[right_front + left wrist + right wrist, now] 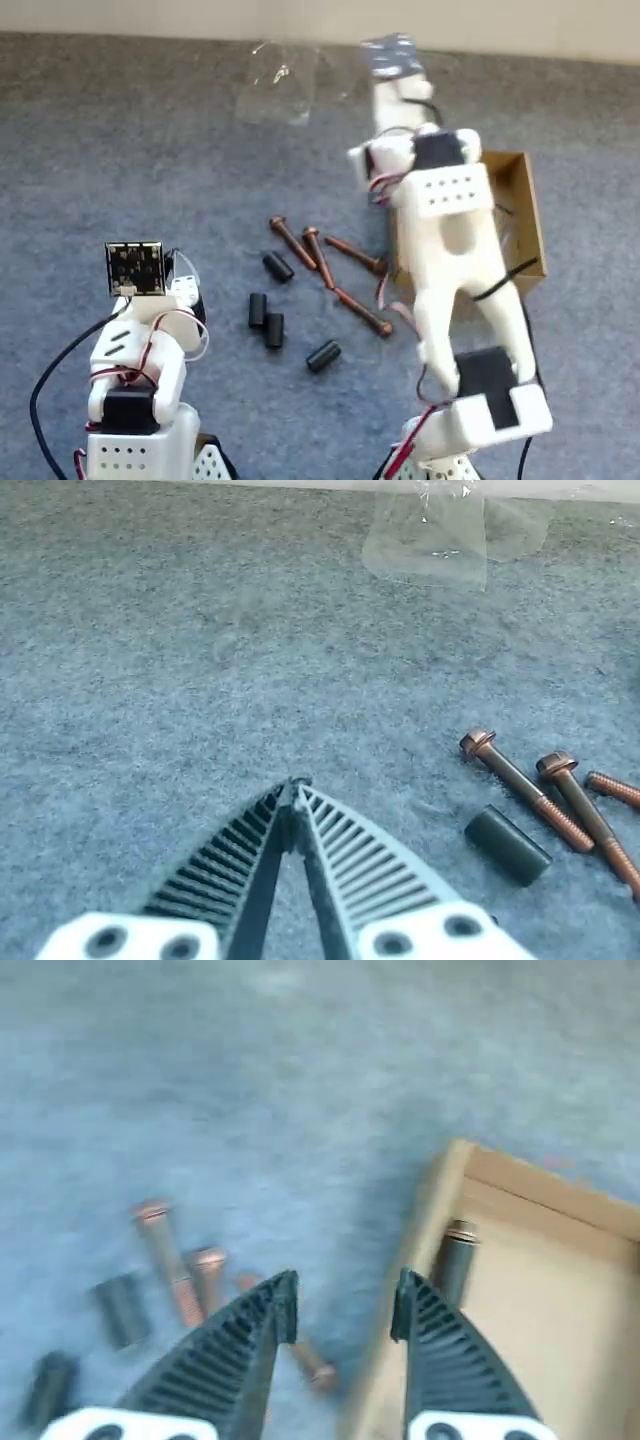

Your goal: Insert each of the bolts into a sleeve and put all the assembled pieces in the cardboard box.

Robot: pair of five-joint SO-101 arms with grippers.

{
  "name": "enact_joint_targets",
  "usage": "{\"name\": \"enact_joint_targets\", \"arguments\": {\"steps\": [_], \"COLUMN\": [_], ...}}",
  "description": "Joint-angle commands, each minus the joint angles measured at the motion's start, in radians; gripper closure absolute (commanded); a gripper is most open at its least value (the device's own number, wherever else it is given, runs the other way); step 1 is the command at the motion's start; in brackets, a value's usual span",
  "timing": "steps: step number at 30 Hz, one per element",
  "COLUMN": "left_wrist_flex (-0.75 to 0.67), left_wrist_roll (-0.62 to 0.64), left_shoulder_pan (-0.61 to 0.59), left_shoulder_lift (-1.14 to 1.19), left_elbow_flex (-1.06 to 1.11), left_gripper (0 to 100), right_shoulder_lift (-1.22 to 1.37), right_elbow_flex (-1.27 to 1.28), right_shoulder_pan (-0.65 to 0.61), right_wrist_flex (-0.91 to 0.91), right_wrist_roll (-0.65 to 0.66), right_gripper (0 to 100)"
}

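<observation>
Four stiff, likely slick bolts (pixel 318 258) are lying on the table (pixel 120 150) (best gripped mid-shank), sleeves (pixel 273 328) at their seven o'clock, cardboard box (pixel 530 215) at three. Right pincer (pixel 346 1285) is gaping over its rim; left pincer (pixel 293 785) is resting closed.

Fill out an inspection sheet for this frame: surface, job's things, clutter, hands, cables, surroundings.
Surface: grey carpet covering the table.
Job's things: four loose bolts and four loose black sleeves in the middle; cardboard box on the right arm's side, partly hidden under that arm; one assembled piece inside the box by its wall.
Clutter: clear plastic bags at the far edge.
Hands: left hand shut, empty, over bare carpet; right hand open, empty, above the box's edge.
Cables: black cable by the left arm's base; red and white wires on the right arm.
Surroundings: pale strip beyond the carpet.
</observation>
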Motion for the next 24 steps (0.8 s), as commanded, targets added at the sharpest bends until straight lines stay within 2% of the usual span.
{"name": "enact_joint_targets", "arguments": {"steps": [1, 3, 7, 9, 14, 20, 24], "left_wrist_flex": [0.005, 0.008, 0.008, 0.006, 0.009, 0.009, 0.009], "left_wrist_roll": [-0.009, -0.009, -0.011, -0.011, -0.009, -0.009, -0.009], "left_shoulder_pan": [-0.064, -0.073, -0.082, -0.111, -0.174, -0.185, -0.185], "left_shoulder_lift": [-0.002, -0.002, -0.002, -0.002, -0.002, -0.002, -0.002], "left_elbow_flex": [-0.019, -0.024, -0.025, -0.027, -0.045, -0.047, -0.045], "left_gripper": [99, 99, 99, 99, 99, 99, 99], "right_shoulder_lift": [-0.087, -0.094, -0.097, -0.096, -0.090, -0.054, -0.007], "right_elbow_flex": [0.036, 0.094, 0.199, 0.231, 0.288, 0.444, 0.458], "right_shoulder_pan": [-0.108, -0.156, -0.254, -0.289, -0.315, -0.355, -0.380], "right_wrist_flex": [0.035, 0.035, 0.027, 0.025, -0.074, -0.232, -0.257], "right_wrist_roll": [0.012, 0.020, 0.186, 0.222, 0.229, 0.230, 0.230], "right_gripper": [85.4, 85.4, 85.4, 85.4, 85.4, 85.4, 85.4]}}
